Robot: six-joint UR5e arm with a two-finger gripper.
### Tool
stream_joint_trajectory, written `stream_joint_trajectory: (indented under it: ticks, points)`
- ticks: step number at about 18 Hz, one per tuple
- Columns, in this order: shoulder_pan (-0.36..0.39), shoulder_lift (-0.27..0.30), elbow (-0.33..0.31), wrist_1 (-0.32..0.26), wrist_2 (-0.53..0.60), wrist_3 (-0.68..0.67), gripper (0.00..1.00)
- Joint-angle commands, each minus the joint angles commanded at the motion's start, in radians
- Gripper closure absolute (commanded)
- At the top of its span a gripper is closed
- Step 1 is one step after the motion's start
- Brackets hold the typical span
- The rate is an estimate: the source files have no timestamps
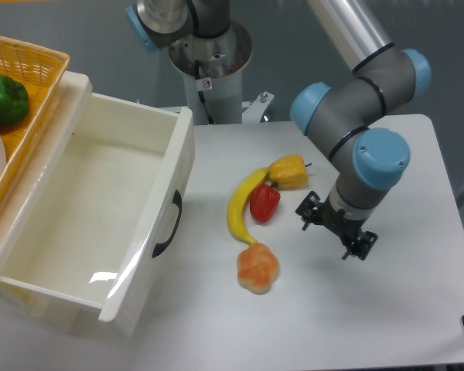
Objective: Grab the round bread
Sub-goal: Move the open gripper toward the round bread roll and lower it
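The round bread is a lumpy orange-peach bun with pale patches. It lies on the white table just below the lower tip of a banana. My gripper hangs to the right of the bread and somewhat above it, apart from it, over bare table. Its dark fingers point downward and nothing shows between them. The view shows that the fingers are open.
A red bell pepper and a yellow bell pepper lie beside the banana. An open white drawer with a black handle stands at the left. A yellow basket with a green pepper is at far left.
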Motion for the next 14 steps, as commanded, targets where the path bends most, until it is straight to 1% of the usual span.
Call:
stream_joint_trajectory:
  ticks: [1,2,3,6,8,9,13,14]
  points:
    - [-0.003,-0.008,-0.011,0.029,-0.002,0.002,0.0]
    - [-0.008,-0.015,-0.014,0.042,-0.008,0.0,0.0]
    - [-0.009,-0.031,-0.014,0.045,-0.014,0.0,0.0]
    - [-0.011,-0.038,-0.035,0.046,-0.073,-0.014,0.0]
    - [-0.026,-0.04,-0.071,0.049,-0.08,-0.038,0.0]
    - [-0.035,-0.04,-0.078,0.049,-0.081,-0.046,0.0]
    - [-0.054,-0.043,-0.086,0.057,-0.081,-0.061,0.0]
    - [-0.066,-0.044,-0.095,0.069,-0.081,-0.064,0.0]
